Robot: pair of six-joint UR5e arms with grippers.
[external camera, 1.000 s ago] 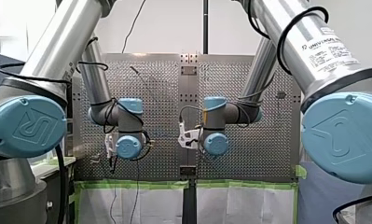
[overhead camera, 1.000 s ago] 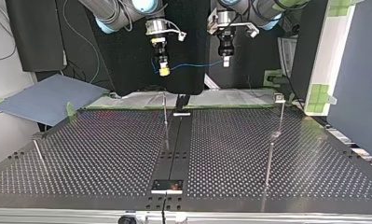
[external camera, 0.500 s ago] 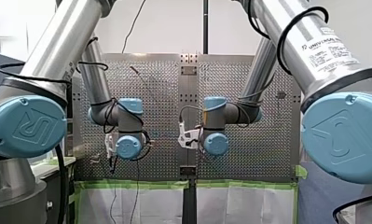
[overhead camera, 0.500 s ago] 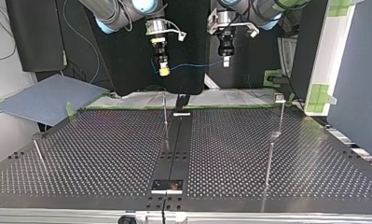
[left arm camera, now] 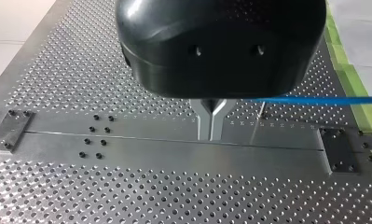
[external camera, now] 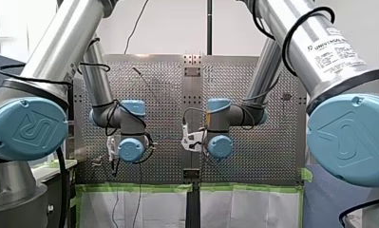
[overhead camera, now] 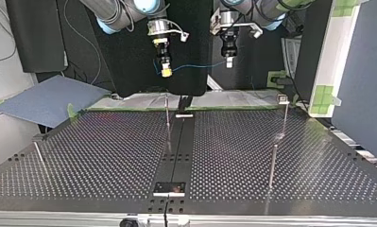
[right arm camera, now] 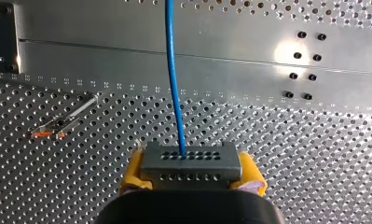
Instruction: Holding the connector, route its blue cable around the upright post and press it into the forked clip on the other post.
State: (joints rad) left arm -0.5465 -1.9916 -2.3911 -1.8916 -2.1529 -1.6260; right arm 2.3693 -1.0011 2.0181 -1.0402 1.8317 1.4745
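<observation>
The front camera is looking over the perforated table (external camera: pixel 282 156) from behind, the top camera is facing back across it, and both close wrist cameras are sharing the blue cable (right arm camera: pixel 172 70).

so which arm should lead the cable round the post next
Right, probably. My right fingers grip the connector, and in the top view they hang in line with the forked clip's post. My left fingers only pinch the blue cable further along.
</observation>
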